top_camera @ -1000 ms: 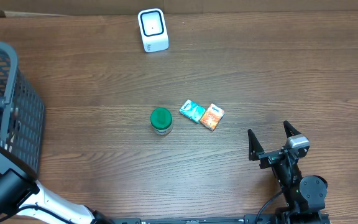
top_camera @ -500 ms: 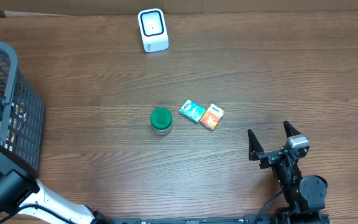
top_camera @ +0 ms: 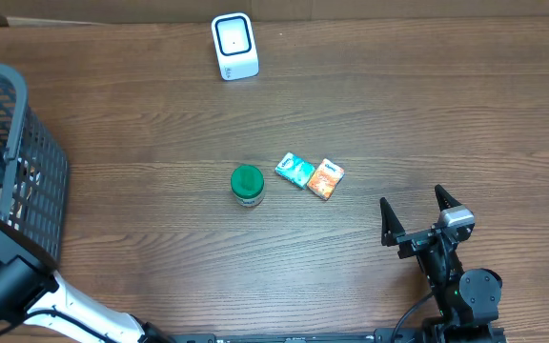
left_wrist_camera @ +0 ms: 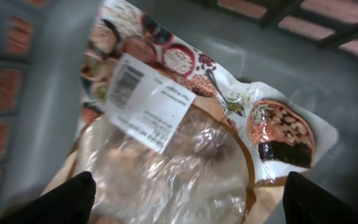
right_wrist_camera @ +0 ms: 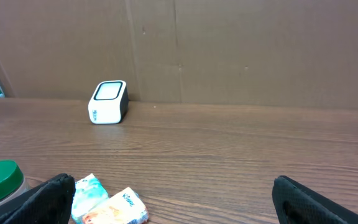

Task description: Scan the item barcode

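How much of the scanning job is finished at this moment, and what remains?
Possibly done: a clear printed food bag lies in the grey mesh basket, under the open left gripper. In hand: nothing; the right gripper is open too. Left: the green-lidded jar, teal packet and orange packet lie on the wooden table, away from the white scanner.

Counter (top_camera: pixel 427 114) lies open across the right half of the frame. Mid-frame obstacles: jar (top_camera: pixel 247 184), teal packet (top_camera: pixel 295 170), orange packet (top_camera: pixel 325 178), close together. Scanner (top_camera: pixel 234 45) top centre; basket (top_camera: pixel 27 162) walls close off the left edge.
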### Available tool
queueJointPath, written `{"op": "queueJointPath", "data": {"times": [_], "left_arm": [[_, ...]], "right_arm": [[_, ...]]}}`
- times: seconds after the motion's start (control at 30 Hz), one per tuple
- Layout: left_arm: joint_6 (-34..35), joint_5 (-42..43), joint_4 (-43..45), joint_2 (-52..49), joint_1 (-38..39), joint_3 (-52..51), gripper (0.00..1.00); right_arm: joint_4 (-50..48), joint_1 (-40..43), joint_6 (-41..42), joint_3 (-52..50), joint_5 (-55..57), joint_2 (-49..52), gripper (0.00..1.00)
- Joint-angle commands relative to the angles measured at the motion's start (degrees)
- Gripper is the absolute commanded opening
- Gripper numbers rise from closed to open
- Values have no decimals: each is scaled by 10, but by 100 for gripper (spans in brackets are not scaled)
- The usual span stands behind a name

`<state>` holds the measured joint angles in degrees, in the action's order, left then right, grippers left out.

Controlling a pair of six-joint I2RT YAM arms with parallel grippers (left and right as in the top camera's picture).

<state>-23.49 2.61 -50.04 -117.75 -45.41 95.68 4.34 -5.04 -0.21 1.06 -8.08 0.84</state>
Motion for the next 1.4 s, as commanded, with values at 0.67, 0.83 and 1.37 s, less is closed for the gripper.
{"op": "queueJointPath", "data": {"times": [0.67, 0.83, 1.37], "left_arm": [[-22, 19, 8, -96, 5, 8, 86], [-20, 19, -2, -96, 4, 5, 79], [44, -45, -23, -106, 5, -4, 70]], "right_arm": [[-2, -4, -3, -6, 5, -4, 100], [-2, -4, -3, -6, 5, -4, 100], [-2, -4, -3, -6, 5, -4, 100]]}}
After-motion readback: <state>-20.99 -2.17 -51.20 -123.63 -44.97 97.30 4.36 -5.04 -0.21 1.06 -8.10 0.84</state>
